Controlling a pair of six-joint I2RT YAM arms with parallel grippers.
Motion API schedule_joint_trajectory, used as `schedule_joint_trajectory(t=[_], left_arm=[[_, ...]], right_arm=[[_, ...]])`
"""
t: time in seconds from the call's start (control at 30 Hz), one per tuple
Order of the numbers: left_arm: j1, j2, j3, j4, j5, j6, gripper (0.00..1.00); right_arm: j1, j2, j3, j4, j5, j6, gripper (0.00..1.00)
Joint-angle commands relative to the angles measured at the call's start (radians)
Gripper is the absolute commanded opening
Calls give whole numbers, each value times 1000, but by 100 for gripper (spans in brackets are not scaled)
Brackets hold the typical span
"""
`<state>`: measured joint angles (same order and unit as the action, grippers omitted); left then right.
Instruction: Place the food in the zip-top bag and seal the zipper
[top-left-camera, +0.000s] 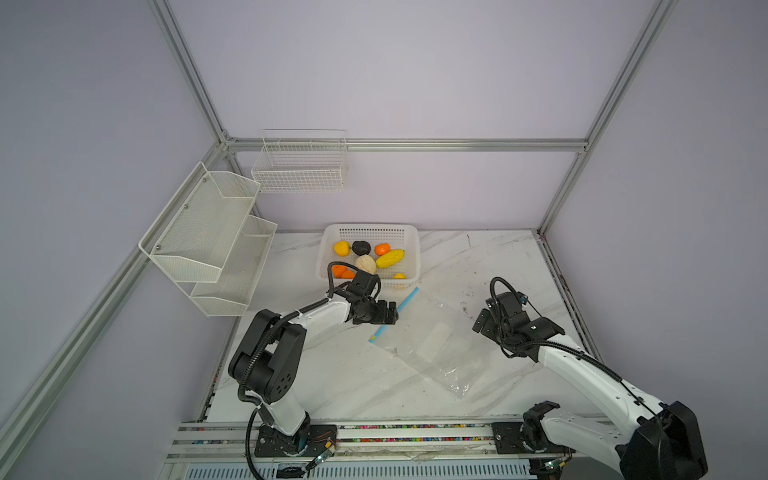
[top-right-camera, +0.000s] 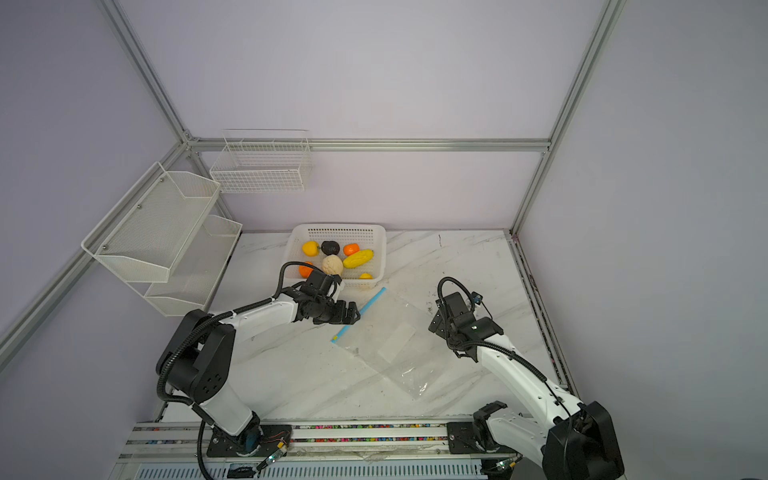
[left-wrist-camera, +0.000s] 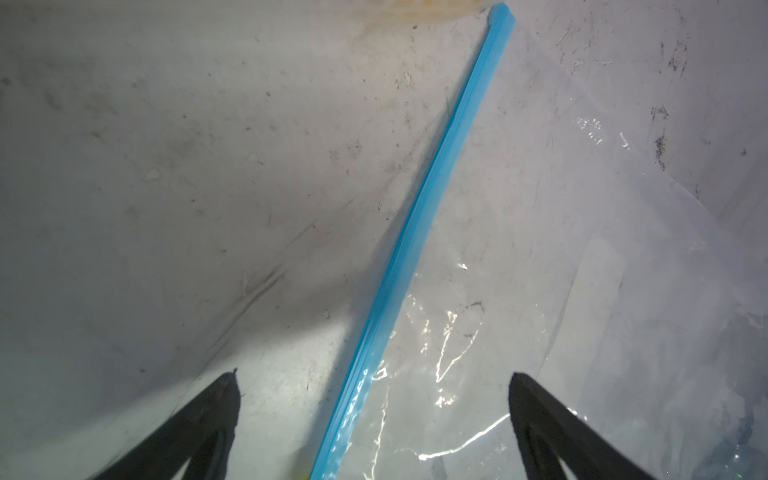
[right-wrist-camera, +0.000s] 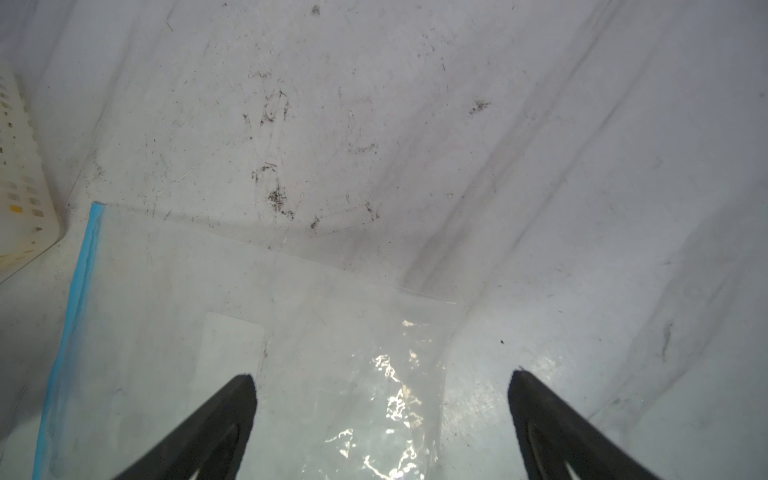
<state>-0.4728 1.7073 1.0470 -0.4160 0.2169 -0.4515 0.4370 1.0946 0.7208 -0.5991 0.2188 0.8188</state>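
The clear zip-top bag (top-left-camera: 432, 345) (top-right-camera: 390, 347) lies flat on the marble table, empty, with a white label patch (right-wrist-camera: 232, 336). Its light-blue zipper (top-left-camera: 405, 303) (left-wrist-camera: 415, 216) (right-wrist-camera: 81, 282) runs along the edge nearest the basket, and a small yellow slider (top-left-camera: 372, 339) sits at the near end. The food lies in the white basket (top-left-camera: 370, 227) (top-right-camera: 336, 227): a yellow fruit (top-left-camera: 341, 248), a dark one (top-left-camera: 361, 247), an orange (top-left-camera: 382, 249), a long yellow one (top-left-camera: 390, 258) and a cream one (top-left-camera: 365, 264). My left gripper (top-left-camera: 390, 312) (left-wrist-camera: 374, 375) hovers open over the zipper. My right gripper (top-left-camera: 480, 322) (right-wrist-camera: 382, 375) stands open over the bag's right edge.
White mesh shelves (top-left-camera: 208, 232) hang on the left wall and a wire basket (top-left-camera: 299, 166) on the back wall. Aluminium frame posts stand at the table's corners. The arms' mounting rail (top-left-camera: 374, 432) runs along the front edge.
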Motion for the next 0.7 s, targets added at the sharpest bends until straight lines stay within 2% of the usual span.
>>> schedule_joint_trajectory(t=[0.0,0.2,0.4,0.67], left_arm=[[-10,28,126,-1,20,20,100],[-33,66,148,-2,39,20,100],[-36,101,140,-6,98,18,97],[-61,63,105,-15,146,-7,97]], right_arm=[[-17,37,-24,92,-65,-13,97],[-22,123,-38,192,-107,-37,97],[-28,188,-28,243,-100,-69,97],[-36,247,46,257,-70,-135,94]])
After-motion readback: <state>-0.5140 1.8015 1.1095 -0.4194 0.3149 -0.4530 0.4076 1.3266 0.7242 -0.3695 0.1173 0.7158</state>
